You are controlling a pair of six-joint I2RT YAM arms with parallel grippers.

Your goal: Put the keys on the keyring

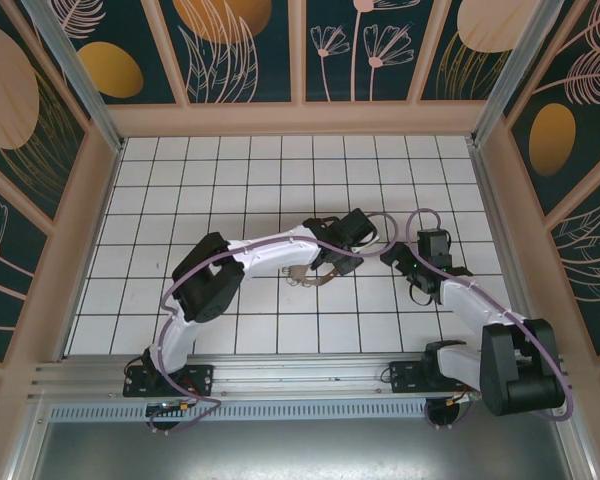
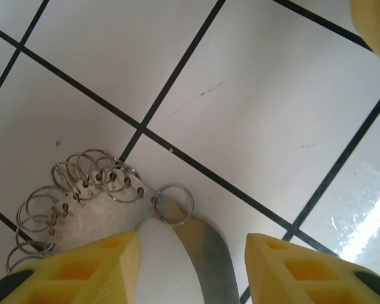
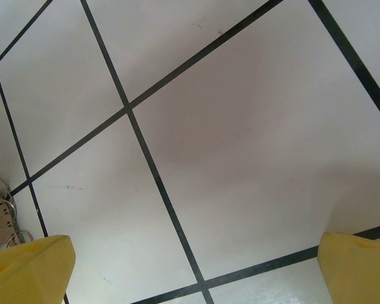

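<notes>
Left wrist — metal strip (image 2: 206, 253) points up-left, toward keyring (image 2: 82, 190).

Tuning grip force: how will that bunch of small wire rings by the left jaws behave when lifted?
Likely floppy: the bunch of rings is many separate loops, so it should dangle and shift. Probably light, since the wire is thin. The flat metal blade beside it looks smooth, so it may slip.

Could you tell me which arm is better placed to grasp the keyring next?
Left: the left tool straddles a metal strip beside the keyring; the right tool faces mostly bare tile.
</notes>
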